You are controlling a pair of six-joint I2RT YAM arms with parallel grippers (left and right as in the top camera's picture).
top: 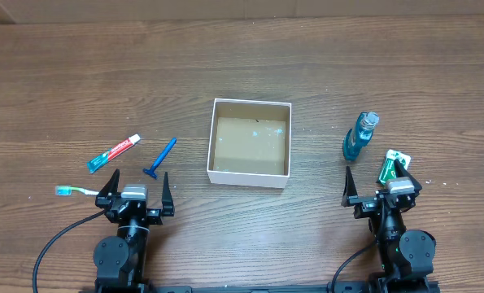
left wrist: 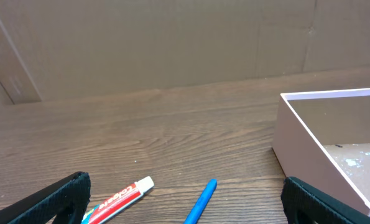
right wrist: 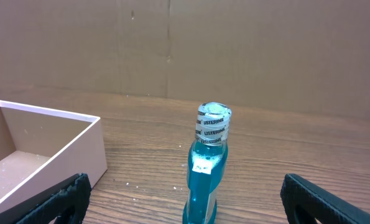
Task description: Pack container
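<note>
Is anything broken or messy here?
Just one small thing. The container has whitish scuffs and flecks on its brown floor, as if the lining were worn or scraped. Nothing looks spilled, and the blue mouthwash bottle stands upright beside it.

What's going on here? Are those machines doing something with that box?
Nothing is being handled yet. Both arms rest at the table's near edge, the left end effector and right end effector open and empty. The container in the middle holds nothing. A toothpaste tube, blue razor and toothbrush lie on its left; a Listerine mouthwash bottle and a green packet on its right.
</note>
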